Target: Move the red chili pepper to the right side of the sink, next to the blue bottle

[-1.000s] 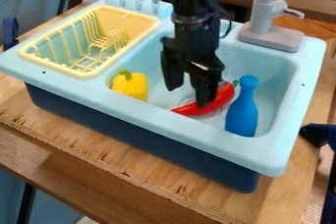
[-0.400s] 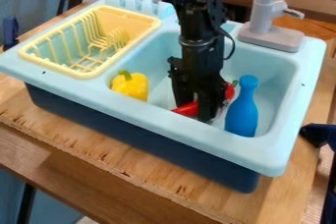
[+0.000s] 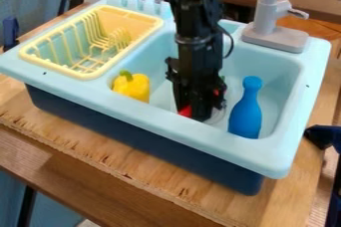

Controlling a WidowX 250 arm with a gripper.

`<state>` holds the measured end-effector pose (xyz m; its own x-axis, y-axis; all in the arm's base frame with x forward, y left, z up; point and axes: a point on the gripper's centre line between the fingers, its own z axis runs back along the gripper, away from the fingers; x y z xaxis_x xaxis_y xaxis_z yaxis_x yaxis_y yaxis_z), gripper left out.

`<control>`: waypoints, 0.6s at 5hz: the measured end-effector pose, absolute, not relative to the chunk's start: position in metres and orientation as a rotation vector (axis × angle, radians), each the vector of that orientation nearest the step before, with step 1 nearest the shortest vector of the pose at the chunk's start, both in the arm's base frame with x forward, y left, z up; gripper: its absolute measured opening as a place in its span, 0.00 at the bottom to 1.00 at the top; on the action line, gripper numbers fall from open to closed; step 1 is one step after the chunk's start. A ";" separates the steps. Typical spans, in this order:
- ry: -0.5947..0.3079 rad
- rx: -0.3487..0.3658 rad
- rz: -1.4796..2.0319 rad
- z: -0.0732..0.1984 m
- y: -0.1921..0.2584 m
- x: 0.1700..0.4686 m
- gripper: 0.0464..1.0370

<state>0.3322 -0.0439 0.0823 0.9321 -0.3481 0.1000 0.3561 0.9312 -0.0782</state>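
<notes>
At the gripper's [image 3: 191, 114] three o'clock, a blue bottle [image 3: 246, 116] stands in the sink [image 3: 166, 121]. The gripper is down at the red pepper [image 3: 185, 111] there; whether it grips is unclear. Yellow pepper [image 3: 133, 87], ten o'clock; faucet [image 3: 274, 36], one o'clock.

Bare floor in the sink basin [image 3: 160, 93] leaves a gap between the gripper [image 3: 197, 111] and the yellow bell pepper [image 3: 132, 88], which blocks the left corner. On the right, the blue bowling pin [image 3: 246, 114] leaves only a narrow gap. The front rim [image 3: 190, 125] bars low passage; above it the way is open. Behind, the faucet [image 3: 266, 19] rises as an obstacle.
</notes>
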 end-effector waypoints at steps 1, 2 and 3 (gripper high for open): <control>-0.137 -0.108 -0.384 0.102 -0.048 0.327 0.30; -0.165 -0.128 -0.416 0.112 -0.059 0.322 0.30; -0.149 -0.141 -0.427 0.106 -0.063 0.322 0.30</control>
<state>0.3219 -0.0634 0.1061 0.8995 -0.4013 0.1732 0.4219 0.9007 -0.1042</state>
